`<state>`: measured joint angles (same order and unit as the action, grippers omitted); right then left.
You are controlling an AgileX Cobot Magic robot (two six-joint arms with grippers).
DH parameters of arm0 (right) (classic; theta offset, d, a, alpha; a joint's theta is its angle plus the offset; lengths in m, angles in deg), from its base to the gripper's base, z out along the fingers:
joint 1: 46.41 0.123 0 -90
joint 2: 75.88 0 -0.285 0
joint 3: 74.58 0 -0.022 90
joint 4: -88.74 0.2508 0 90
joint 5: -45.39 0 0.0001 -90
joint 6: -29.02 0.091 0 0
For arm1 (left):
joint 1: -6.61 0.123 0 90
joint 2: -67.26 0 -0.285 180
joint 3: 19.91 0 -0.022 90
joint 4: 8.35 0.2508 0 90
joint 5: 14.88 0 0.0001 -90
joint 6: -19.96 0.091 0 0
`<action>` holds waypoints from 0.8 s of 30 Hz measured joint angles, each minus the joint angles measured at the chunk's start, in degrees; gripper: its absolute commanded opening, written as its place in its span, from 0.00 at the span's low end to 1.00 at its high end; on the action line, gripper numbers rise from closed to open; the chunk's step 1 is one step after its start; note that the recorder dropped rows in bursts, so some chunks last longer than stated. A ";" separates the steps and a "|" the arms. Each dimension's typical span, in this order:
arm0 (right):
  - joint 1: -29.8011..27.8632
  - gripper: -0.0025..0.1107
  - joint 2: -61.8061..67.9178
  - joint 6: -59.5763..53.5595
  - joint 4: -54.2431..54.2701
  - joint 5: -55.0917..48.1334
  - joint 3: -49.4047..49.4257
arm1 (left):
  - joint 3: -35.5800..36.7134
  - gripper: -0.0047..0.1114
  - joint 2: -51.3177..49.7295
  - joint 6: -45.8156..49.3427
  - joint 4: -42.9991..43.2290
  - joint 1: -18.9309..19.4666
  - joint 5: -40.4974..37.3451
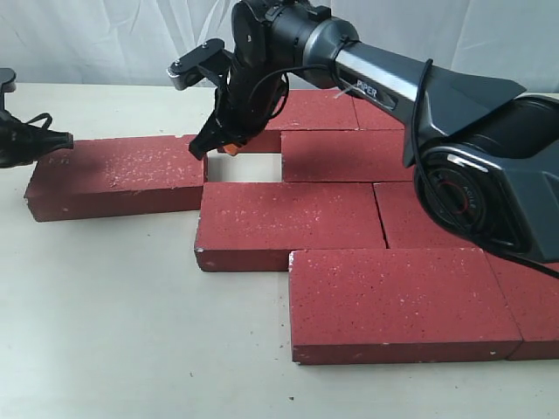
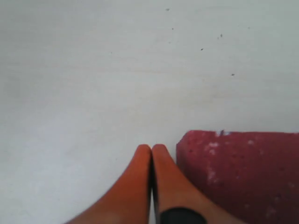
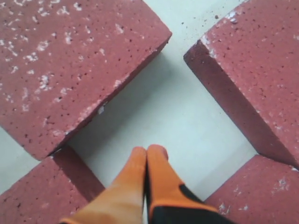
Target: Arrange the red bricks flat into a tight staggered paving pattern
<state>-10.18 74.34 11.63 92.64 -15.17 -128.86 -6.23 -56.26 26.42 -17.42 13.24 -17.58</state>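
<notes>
Several dark red speckled bricks lie flat in staggered rows on the right of the table, such as the front one (image 1: 397, 301) and the middle one (image 1: 288, 223). One brick (image 1: 118, 175) lies apart at the left, leaving a bare gap (image 1: 244, 168) in the pattern. My right gripper (image 1: 229, 147) is shut and empty, its orange fingertips (image 3: 148, 151) low over that gap between bricks (image 3: 70, 65). My left gripper (image 1: 63, 140) is shut with nothing in it, its tips (image 2: 152, 149) right beside the loose brick's end (image 2: 243, 172).
The pale table (image 1: 131, 332) stretches bare in front and to the left. A white curtain (image 1: 105, 39) hangs behind. The right arm's dark body (image 1: 472, 148) stands over the back right bricks.
</notes>
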 measured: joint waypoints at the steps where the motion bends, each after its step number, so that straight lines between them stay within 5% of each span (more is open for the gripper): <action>1: 0.00 0.01 0.00 0.00 0.00 0.01 0.00 | -0.10 0.04 0.00 0.00 -0.10 -0.25 0.28; 24: 0.00 0.01 0.11 0.41 -0.11 -0.61 0.00 | -0.33 0.04 0.00 0.00 -1.52 -3.14 8.41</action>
<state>-10.18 74.45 12.04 92.54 -15.79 -128.86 -6.56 -56.26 26.42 -18.94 10.10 -9.17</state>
